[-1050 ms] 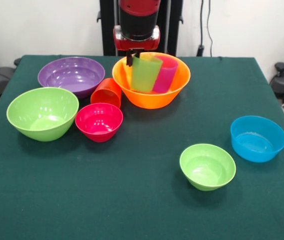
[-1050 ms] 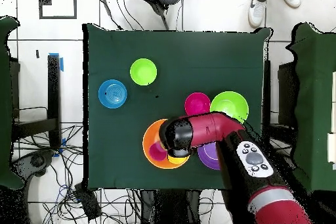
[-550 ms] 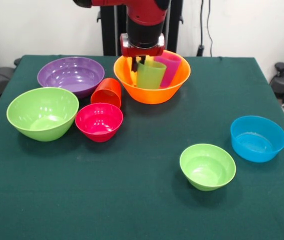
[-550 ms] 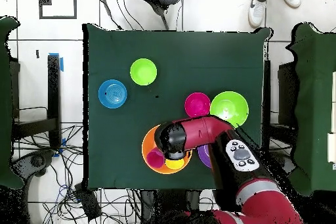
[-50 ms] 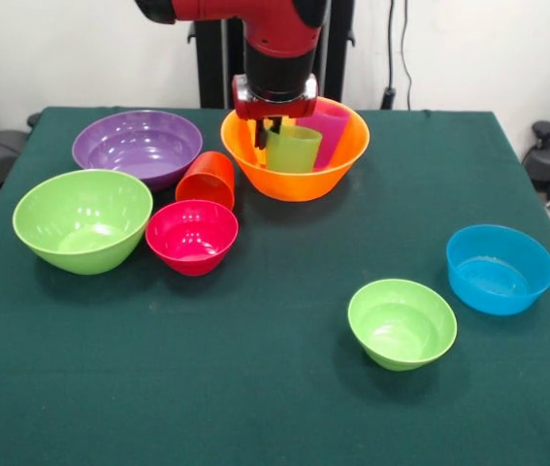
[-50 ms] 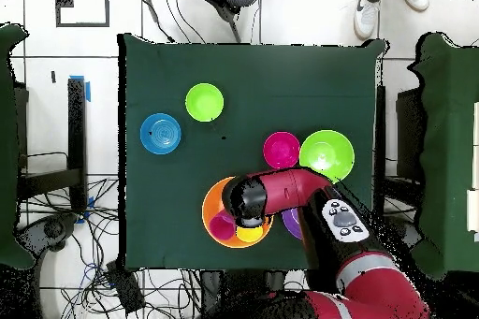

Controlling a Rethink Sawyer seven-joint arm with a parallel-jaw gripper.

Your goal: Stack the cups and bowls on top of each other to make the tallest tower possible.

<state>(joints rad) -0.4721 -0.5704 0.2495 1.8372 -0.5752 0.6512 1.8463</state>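
Observation:
The large orange bowl [image 5: 294, 180] stands at the back of the table, its rim [image 6: 210, 210] also showing in the overhead view. Inside it, the light green cup [image 5: 296, 149] stands upright with the purple-magenta cup [image 5: 330, 128] leaning behind it. My gripper [image 5: 269, 126] is shut on the green cup's left rim. From overhead the arm hides the green cup; the magenta cup [image 6: 222, 227] and a yellow cup [image 6: 250, 234] show in the bowl. The orange-red cup [image 5: 207, 179] lies on its side beside the orange bowl.
The purple bowl [image 5: 138, 146], the large light-green bowl [image 5: 82, 218] and the small pink-red bowl [image 5: 192, 236] cluster to the left in the front view. The small light-green bowl [image 5: 402, 322] and the blue bowl [image 5: 500, 268] sit apart at the right.
The gripper has come down with the light green cup, which went from lifted and tilted to upright and lower in the orange bowl. The other bowls have not moved.

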